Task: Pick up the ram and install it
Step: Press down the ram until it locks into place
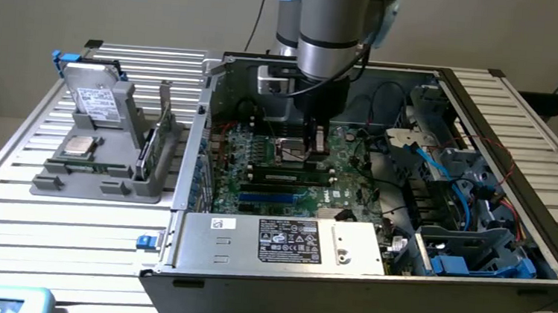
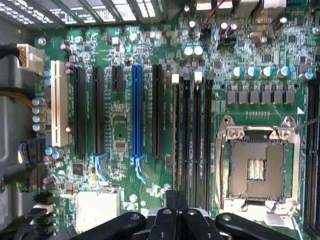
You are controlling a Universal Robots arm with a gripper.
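The ram (image 1: 292,178), a long dark stick with a small pale label, stands on edge in a black slot on the green motherboard (image 1: 342,180) inside the open computer case. My gripper (image 1: 314,156) hangs just beyond it, beside the processor socket (image 2: 257,167), apart from the stick. In the wrist view the black fingers (image 2: 172,217) are shut with nothing between them. They hover above a row of long black memory slots (image 2: 192,145) beside the empty socket.
A grey parts holder (image 1: 99,165) on the exterior view's left carries a thin green board on edge (image 1: 168,129), a silver chip (image 1: 82,145) and a drive (image 1: 99,101). Case walls (image 1: 202,120), the power supply (image 1: 283,240), cables and drive bays (image 1: 454,208) crowd the motherboard.
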